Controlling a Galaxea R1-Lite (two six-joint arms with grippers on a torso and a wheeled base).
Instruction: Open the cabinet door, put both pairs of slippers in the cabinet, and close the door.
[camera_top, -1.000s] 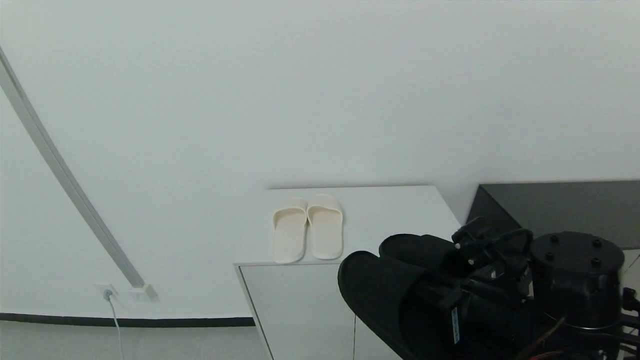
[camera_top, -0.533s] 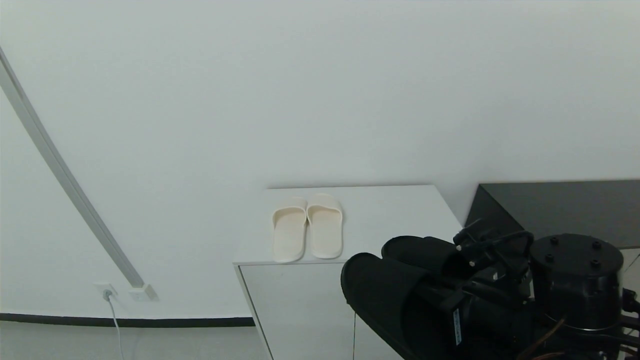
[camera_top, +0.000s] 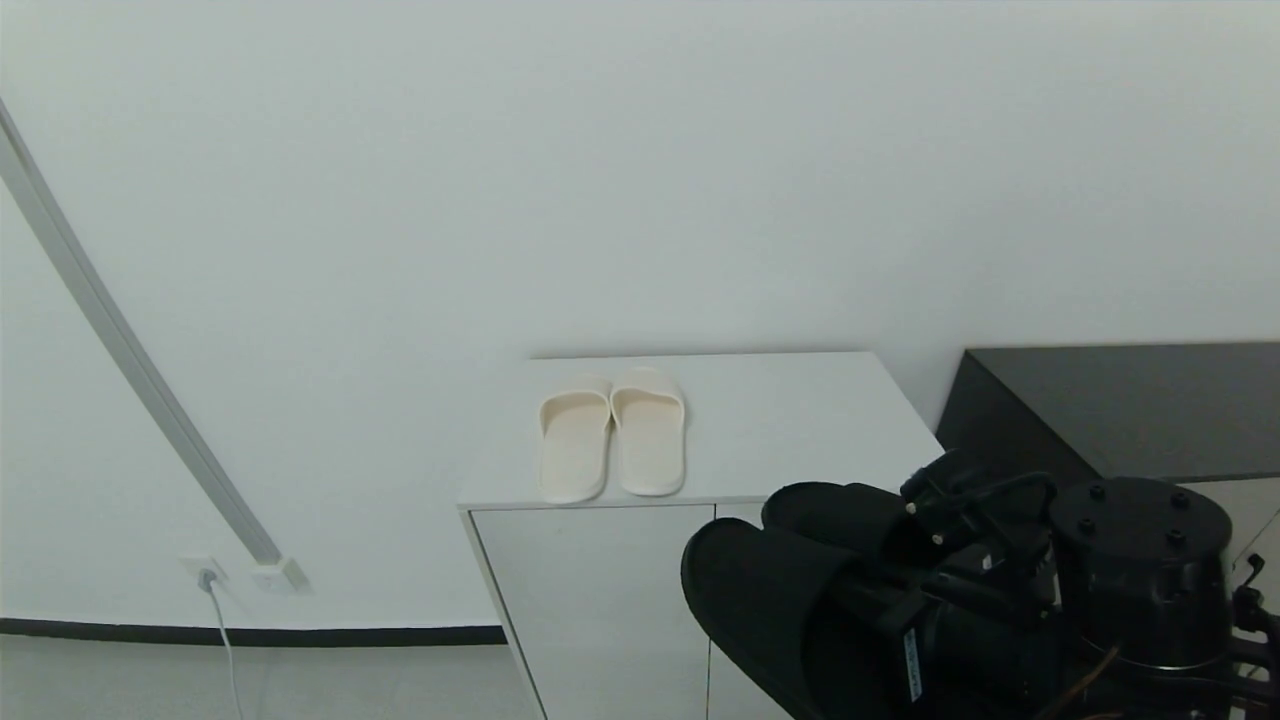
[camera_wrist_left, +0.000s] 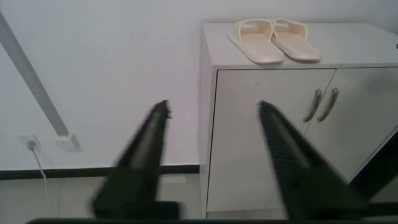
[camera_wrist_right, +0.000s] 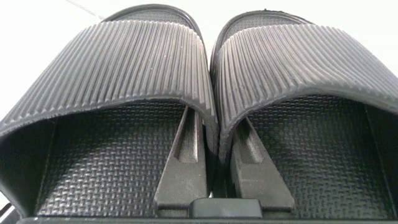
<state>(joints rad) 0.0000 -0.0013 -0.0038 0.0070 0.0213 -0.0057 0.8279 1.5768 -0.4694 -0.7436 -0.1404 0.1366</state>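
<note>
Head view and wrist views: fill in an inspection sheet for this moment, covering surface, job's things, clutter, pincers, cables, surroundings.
Surface: cabinet top, white; both doors shut.
Job's things: cream slippers side by side on the cabinet top; black slippers held off it.
Clutter: nothing seen.
Pincers: left pincer open, empty, facing the cabinet; right pincer shut on the black slippers' adjoining walls.
Cables: white cord plugged into a wall socket.
Surroundings: white wall, slanted grey trunking, dark counter beside the cabinet.

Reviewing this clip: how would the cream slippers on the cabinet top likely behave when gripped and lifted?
The cream slippers look like smooth moulded foam: probably light and fairly stiff. They lie flat, side by side on the cabinet top, so rolling or tipping seems unlikely. As two loose pieces, one might slide away if pinched unevenly.
</note>
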